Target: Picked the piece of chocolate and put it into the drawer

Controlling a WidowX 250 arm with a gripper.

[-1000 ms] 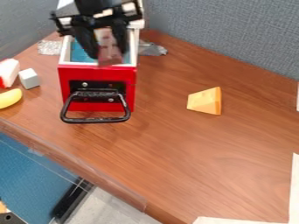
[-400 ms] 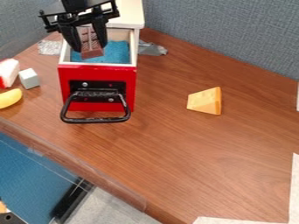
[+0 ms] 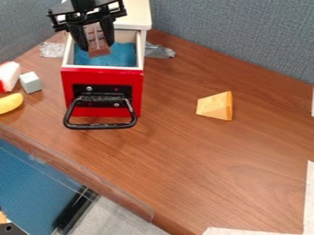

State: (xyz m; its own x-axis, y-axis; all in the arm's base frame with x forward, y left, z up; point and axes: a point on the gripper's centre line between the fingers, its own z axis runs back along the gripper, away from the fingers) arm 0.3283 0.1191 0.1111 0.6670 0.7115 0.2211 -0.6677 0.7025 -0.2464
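Over the open drawer, towards its left side, hangs the black gripper [image 3: 98, 45], shut on a brown piece of chocolate [image 3: 97, 41]. The chocolate is upright between the two fingers, its lower end in front of the drawer's blue bottom. The drawer [image 3: 102, 72] has a red front, white-edged walls and a black handle; it is pulled out towards the camera. Whether the chocolate touches the drawer's bottom, I cannot tell.
Left of the drawer lie a grey cube [image 3: 30, 82], a red-and-white piece [image 3: 8, 76] and a yellow banana-like piece [image 3: 10, 103]. A yellow wedge [image 3: 215, 106] sits to the right. The cabinet's white top [image 3: 136, 13] is behind the drawer. Grey partitions [image 3: 239, 36] stand behind the table.
Compared with a second ago, the gripper and chocolate are further left and higher in view, uncovering more of the blue drawer bottom. Since the later earlier frame, they have shifted slightly right and up.
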